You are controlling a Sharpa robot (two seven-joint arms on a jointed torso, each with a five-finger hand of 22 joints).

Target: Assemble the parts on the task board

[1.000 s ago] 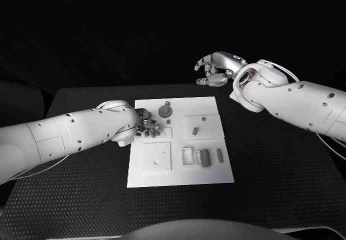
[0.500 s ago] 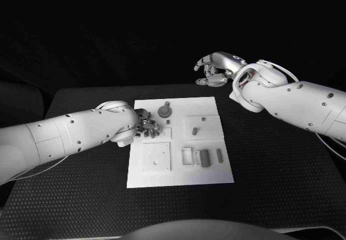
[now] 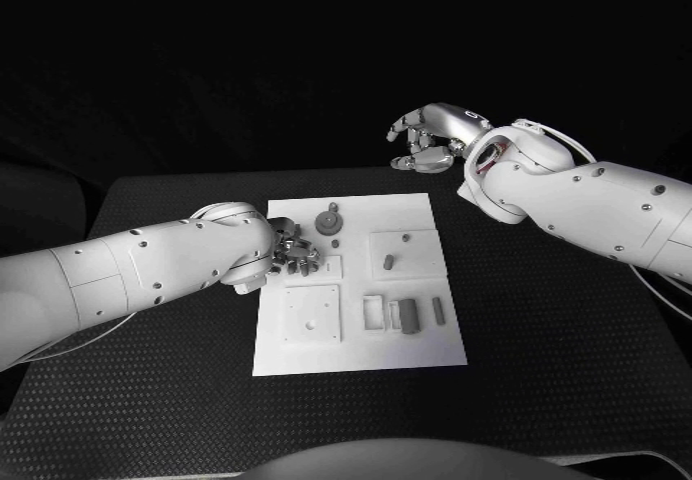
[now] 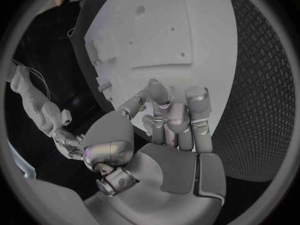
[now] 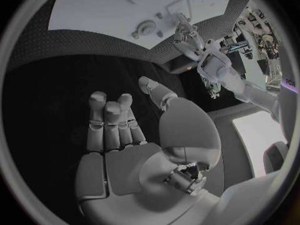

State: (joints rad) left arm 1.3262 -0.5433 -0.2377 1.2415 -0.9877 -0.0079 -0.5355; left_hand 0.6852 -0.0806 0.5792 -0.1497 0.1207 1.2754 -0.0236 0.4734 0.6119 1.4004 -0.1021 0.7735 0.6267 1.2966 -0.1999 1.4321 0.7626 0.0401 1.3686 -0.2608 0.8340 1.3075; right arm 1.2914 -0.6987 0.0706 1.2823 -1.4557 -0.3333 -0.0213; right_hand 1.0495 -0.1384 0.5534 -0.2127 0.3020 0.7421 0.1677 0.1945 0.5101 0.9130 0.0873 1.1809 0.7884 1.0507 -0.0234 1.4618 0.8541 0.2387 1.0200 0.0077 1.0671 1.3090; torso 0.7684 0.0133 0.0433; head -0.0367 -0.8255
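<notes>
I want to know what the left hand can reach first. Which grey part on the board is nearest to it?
The round, gear-like part near the board's far edge. It lies just beside the left hand; the peg and the bars lie farther to the right.

Place: a robot lab or test bench, by the look of it.
Table: black table (image 3: 548, 330) with a textured mat surface, lower half of the head view.
Work piece: a white task board (image 3: 361, 345) at frame centre, cut with recesses, small grey parts (image 3: 410, 315) in them.
Backdrop: plain darkness across the top of the frame.
Clutter: equipment and cabling (image 5: 259, 35) at the upper right of the right wrist view.
</notes>
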